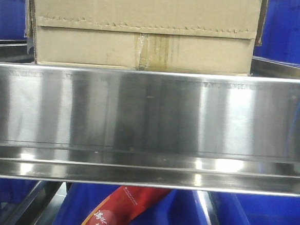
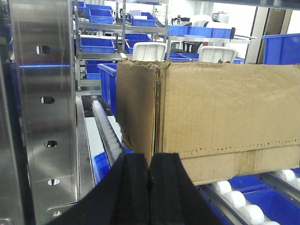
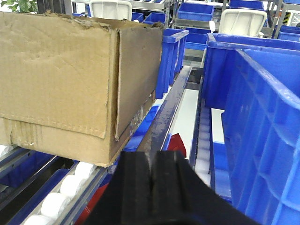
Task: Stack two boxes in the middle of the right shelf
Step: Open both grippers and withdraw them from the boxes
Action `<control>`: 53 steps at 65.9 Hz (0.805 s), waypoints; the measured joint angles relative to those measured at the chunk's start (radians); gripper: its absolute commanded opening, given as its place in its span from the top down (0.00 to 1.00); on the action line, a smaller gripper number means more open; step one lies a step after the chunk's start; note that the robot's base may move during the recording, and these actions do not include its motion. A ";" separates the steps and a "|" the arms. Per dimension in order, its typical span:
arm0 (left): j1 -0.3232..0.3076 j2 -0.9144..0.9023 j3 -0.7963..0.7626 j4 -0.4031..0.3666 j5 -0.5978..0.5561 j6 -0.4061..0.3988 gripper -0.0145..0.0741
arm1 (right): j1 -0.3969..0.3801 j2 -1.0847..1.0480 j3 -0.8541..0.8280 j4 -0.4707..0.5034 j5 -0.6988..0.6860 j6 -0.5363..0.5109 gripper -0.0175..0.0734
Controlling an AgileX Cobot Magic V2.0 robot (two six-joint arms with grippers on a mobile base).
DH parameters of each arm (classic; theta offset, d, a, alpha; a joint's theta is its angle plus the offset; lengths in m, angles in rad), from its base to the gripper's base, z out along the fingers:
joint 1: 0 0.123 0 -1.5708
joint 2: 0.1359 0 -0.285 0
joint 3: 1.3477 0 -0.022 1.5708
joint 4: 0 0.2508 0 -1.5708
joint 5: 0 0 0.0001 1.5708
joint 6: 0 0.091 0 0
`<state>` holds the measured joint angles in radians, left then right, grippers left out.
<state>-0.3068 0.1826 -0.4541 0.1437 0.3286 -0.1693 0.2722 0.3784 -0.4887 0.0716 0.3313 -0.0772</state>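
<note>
One tan cardboard box (image 1: 145, 40) stands on the steel shelf (image 1: 150, 112), just behind its wide shiny front lip. In the left wrist view the box (image 2: 220, 117) rests on white rollers, and my left gripper (image 2: 150, 158) is shut and empty, low in front of the box's near left corner without gripping it. In the right wrist view the same box (image 3: 61, 79) is at the left. My right gripper (image 3: 151, 158) is shut and empty beside the box's right front corner, over a steel rail. I see a single box only.
A perforated steel upright (image 2: 44, 93) stands close at the left. Large blue bins (image 3: 262, 122) crowd the right side and fill the racks behind. White rollers (image 3: 61, 192) run under the box. Below the shelf lie blue bins and a red packet (image 1: 125, 208).
</note>
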 measured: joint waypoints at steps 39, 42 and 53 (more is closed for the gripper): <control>0.235 -0.112 0.167 -0.082 -0.076 0.103 0.96 | 0.000 0.000 0.000 0.000 -0.002 -0.001 0.98; 0.264 -0.140 0.221 -0.105 -0.113 0.119 0.96 | 0.000 0.000 0.000 0.000 -0.002 -0.001 0.98; 0.317 -0.177 0.421 -0.130 -0.285 0.140 0.96 | 0.000 0.000 0.000 0.000 -0.002 -0.001 0.98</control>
<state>0.0105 0.0061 -0.0328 0.0141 0.0439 -0.0296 0.2722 0.3784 -0.4887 0.0716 0.3290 -0.0786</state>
